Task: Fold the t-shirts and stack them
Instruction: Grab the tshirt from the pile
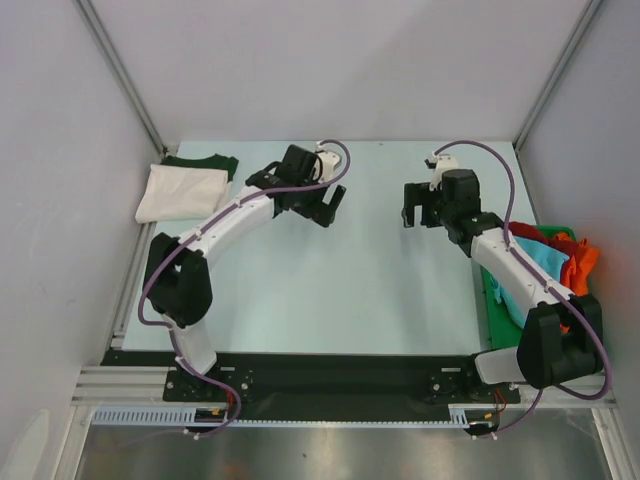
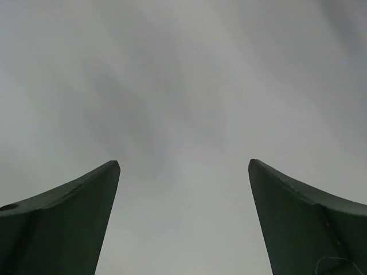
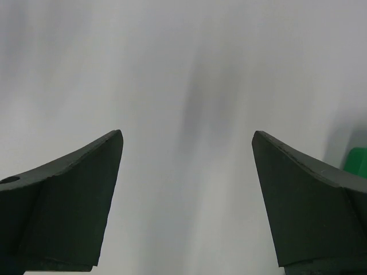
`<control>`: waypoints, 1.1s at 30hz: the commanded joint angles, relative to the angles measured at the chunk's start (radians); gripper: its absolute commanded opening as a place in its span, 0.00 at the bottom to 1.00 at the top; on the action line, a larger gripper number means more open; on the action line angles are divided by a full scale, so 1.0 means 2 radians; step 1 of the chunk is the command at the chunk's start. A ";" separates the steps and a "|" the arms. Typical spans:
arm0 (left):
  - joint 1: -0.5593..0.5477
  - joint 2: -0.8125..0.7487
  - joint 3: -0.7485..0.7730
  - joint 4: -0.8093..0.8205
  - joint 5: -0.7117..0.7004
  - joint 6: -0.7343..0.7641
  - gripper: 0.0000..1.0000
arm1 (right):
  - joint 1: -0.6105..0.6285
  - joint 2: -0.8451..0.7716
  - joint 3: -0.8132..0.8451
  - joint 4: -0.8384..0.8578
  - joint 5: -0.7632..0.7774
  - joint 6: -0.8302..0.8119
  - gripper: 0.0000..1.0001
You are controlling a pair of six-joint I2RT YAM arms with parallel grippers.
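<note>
At ten o'clock the white t-shirt is lying folded over the dark green t-shirt. Your left gripper and right gripper are hanging wide open mid-table, holding nothing. At four o'clock the turquoise t-shirt and orange t-shirt are lying heaped on the green tray.

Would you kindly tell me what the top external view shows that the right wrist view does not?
Only the top external view shows the white t-shirt lying partly over the dark green t-shirt at the far left, the turquoise t-shirt and orange t-shirt piled at the right, and the left gripper. Only the right wrist view shows the right gripper close up, its fingers spread wide with nothing between them. Both show the right gripper and a bit of the green tray.
</note>
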 commanded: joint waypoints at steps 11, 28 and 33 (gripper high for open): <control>0.019 -0.047 -0.038 0.009 0.066 0.036 1.00 | -0.148 -0.055 0.013 -0.043 -0.070 -0.091 0.96; 0.039 -0.020 -0.040 -0.011 0.050 0.054 0.94 | -0.195 -0.107 -0.006 -0.173 -0.045 -0.249 0.58; 0.037 -0.026 -0.040 -0.010 0.043 0.060 0.94 | -0.196 -0.072 -0.008 -0.142 -0.045 -0.249 0.53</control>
